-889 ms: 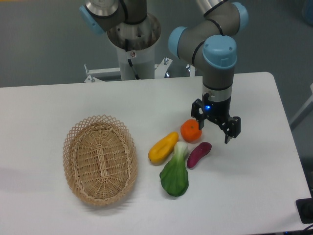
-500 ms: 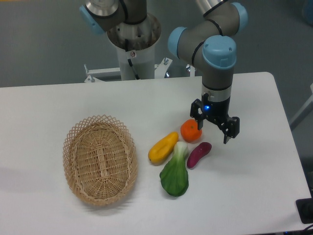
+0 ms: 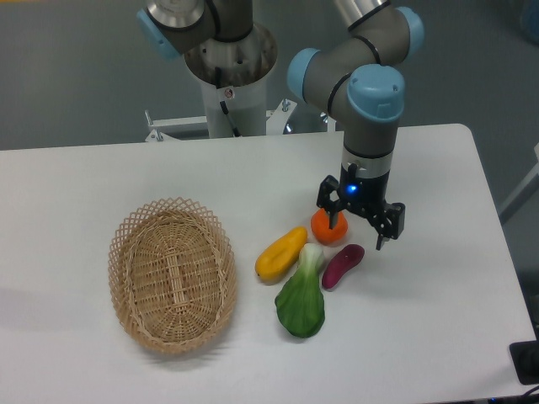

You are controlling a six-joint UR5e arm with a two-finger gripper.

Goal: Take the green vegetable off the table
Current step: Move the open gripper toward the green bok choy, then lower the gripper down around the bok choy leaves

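Observation:
The green vegetable (image 3: 301, 301) lies on the white table (image 3: 438, 320), its broad leaf end toward the front and its pale stem pointing up toward the other produce. My gripper (image 3: 358, 228) hangs open above the table, up and to the right of it, over the orange fruit (image 3: 327, 227) and the purple eggplant (image 3: 342, 265). Nothing is between its fingers. It is well apart from the green vegetable.
A yellow elongated vegetable (image 3: 281, 253) lies just left of the green stem. A wicker basket (image 3: 172, 273) stands at the left with nothing in it. The robot's base (image 3: 229, 76) rises behind the table's far edge.
The gripper has shifted slightly left and a little down, so it now hangs more over the orange fruit. The produce has not moved.

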